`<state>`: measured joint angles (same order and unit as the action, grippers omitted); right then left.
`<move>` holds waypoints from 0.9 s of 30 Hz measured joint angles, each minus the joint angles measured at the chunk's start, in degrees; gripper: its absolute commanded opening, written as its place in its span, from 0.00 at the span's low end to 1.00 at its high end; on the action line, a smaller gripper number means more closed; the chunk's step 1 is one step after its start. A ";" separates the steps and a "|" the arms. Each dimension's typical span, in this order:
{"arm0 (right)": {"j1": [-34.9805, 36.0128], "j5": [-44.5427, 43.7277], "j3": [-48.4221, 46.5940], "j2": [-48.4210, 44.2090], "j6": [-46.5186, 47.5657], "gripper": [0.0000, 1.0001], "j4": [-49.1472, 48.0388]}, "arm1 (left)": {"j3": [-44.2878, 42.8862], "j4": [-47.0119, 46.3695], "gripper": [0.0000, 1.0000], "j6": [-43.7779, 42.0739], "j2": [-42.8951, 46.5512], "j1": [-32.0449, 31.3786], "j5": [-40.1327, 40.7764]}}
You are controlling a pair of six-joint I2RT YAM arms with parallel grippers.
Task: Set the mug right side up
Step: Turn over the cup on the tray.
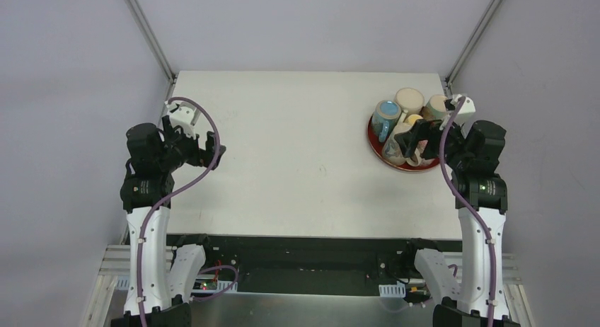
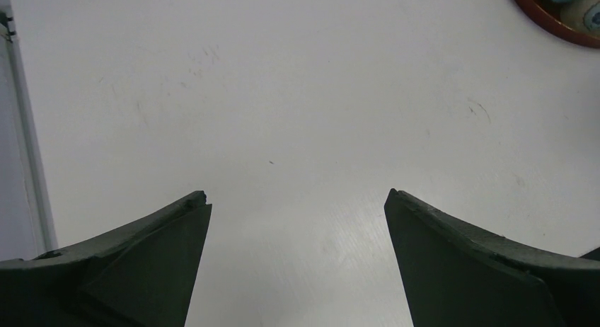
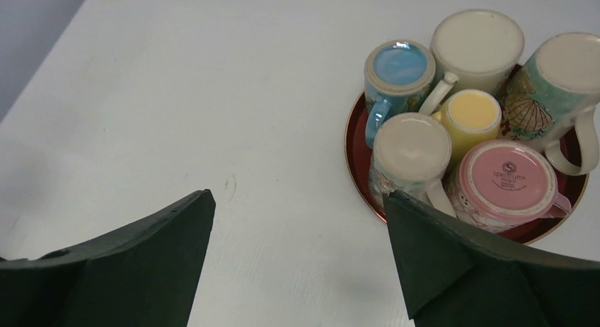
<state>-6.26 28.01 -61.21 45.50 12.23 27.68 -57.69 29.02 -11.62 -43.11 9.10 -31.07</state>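
Right tool [image 3: 298, 193] hovers wide open over inverted mugs [image 3: 414, 146] on tray [image 3: 352, 139].

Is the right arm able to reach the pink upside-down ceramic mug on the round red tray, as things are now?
Probably yes. The open right gripper hangs close to the pink upside-down ceramic mug, at the round red tray's near edge. Its tightly packed neighbours may crowd the fingers.

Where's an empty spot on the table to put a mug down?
The middle of the table is bare, from the left gripper across to the red tray, and along the far edge too. The tray itself is crowded: six mugs packed together.
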 measured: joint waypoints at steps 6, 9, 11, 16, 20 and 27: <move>-0.02 1.49 2.47 0.63 7.96 0.99 4.09 | 3.08 0.20 1.00 -2.10 0.00 0.00 -3.56; -0.04 3.34 4.04 0.37 11.61 0.99 5.18 | 4.00 0.13 1.00 -3.02 0.00 0.00 -5.07; -0.04 4.42 5.79 -0.02 13.68 0.99 5.38 | 4.33 0.39 1.00 -3.67 -0.02 0.00 -5.77; -0.04 4.13 8.98 -0.04 15.76 0.99 5.09 | 5.35 0.52 1.00 -5.68 0.24 0.00 -6.03; -0.07 3.96 11.06 0.04 18.27 0.99 4.63 | 7.08 0.70 1.00 -5.84 0.74 0.00 -6.14; -0.76 4.44 12.41 3.72 21.79 0.99 3.39 | 10.05 0.92 1.00 -5.90 0.85 0.00 -6.99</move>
<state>-7.03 32.45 -48.80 49.21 34.02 31.07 -47.64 29.93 -17.52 -42.26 9.10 -38.06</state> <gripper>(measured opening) 0.990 0.995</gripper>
